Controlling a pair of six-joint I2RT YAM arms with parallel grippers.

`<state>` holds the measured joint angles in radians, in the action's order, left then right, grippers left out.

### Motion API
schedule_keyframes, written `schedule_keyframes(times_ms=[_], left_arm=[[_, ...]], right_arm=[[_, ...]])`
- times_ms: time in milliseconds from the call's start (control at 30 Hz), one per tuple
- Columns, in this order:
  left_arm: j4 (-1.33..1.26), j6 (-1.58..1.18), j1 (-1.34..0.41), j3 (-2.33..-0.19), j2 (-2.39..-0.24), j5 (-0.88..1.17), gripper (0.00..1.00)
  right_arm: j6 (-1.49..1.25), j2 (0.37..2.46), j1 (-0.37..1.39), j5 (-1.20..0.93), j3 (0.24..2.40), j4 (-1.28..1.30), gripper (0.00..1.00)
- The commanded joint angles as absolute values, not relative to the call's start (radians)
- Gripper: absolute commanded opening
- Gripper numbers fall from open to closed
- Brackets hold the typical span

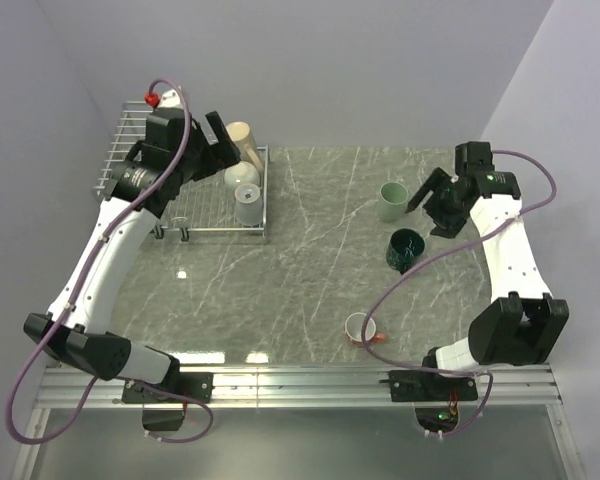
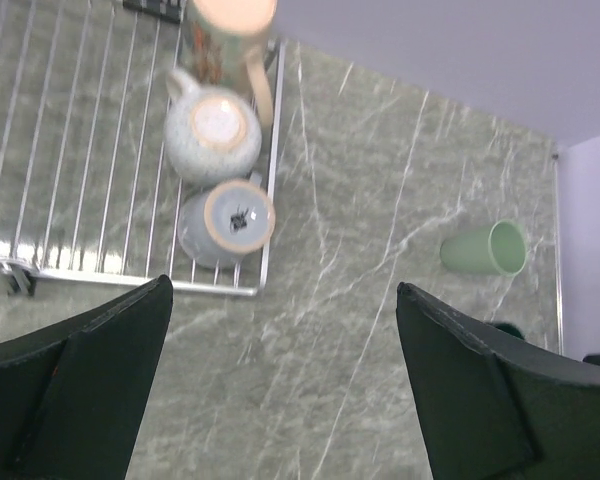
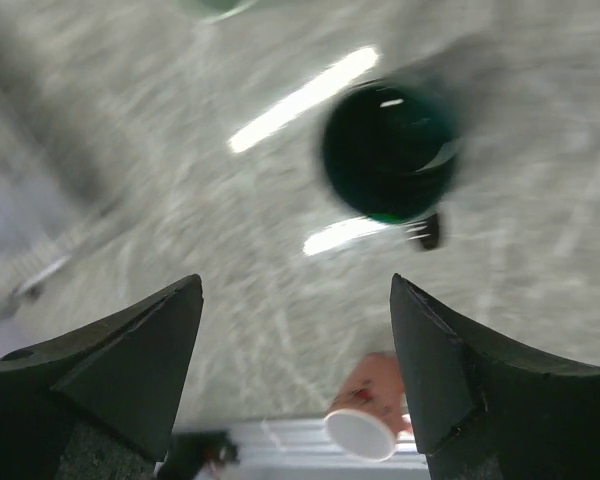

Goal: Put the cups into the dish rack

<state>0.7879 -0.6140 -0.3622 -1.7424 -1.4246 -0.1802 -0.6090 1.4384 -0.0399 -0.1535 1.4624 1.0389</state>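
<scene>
The silver wire dish rack [image 1: 140, 150] [image 2: 80, 150] stands at the far left. Three cups sit along its right side: a tall beige one [image 1: 242, 138] [image 2: 225, 40], a cream-white one [image 1: 242, 175] [image 2: 212, 130] and a pale blue one [image 1: 248, 206] [image 2: 228, 225]. My left gripper [image 1: 218, 145] [image 2: 283, 288] hangs open above that side, holding nothing. On the table a pale green cup [image 1: 393, 200] [image 2: 485, 250] stands upright. A dark green cup [image 1: 405, 248] [image 3: 390, 150] stands upright. A small orange-red cup [image 1: 360, 328] [image 3: 370, 410] lies near the front edge. My right gripper [image 1: 430, 208] [image 3: 295, 285] is open and empty, above the table between the green cups.
Grey marble tabletop [image 1: 300, 260] with walls close behind and on both sides. An aluminium rail [image 1: 300, 378] runs along the near edge, just beyond the orange-red cup. The right wrist view is blurred.
</scene>
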Motion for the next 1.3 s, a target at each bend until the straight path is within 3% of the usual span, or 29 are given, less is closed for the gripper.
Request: schedule_keyframes(times_ms=[0, 200, 600, 667, 733, 767, 1033, 1267], left_arm=[[0.747, -0.652, -0.36, -1.635, -1.398, -0.14, 0.99], [0.71, -0.654, -0.36, -1.517, -1.351, -0.107, 0.99], [0.693, -0.637, -0.359, -1.505, -1.37, -0.084, 0.99], [0.693, -0.635, -0.357, -1.502, -1.37, -0.08, 0.99], [0.696, -0.632, -0.359, -1.502, -1.368, -0.083, 0.99], [0.699, -0.63, -0.359, -1.502, -1.368, -0.084, 0.99], [0.71, -0.627, -0.348, -1.493, -1.353, -0.086, 1.0], [0.606, -0.632, -0.33, -1.462, -1.321, 0.088, 0.99]], right_arm=[[-0.621, 1.476, -0.067, -0.002, 1.425, 1.085, 0.82], [-0.623, 1.535, -0.093, 0.087, 1.352, 1.031, 0.81], [-0.64, 1.687, -0.117, 0.054, 1.255, 0.894, 0.71], [-0.637, 1.698, -0.115, 0.045, 1.253, 0.874, 0.63], [-0.635, 1.712, -0.117, 0.038, 1.253, 0.871, 0.49], [-0.634, 1.718, -0.117, 0.031, 1.252, 0.865, 0.37], [-0.62, 1.723, -0.107, 0.002, 1.181, 0.825, 0.0], [-0.632, 1.663, -0.107, -0.141, 1.213, 0.837, 0.0]])
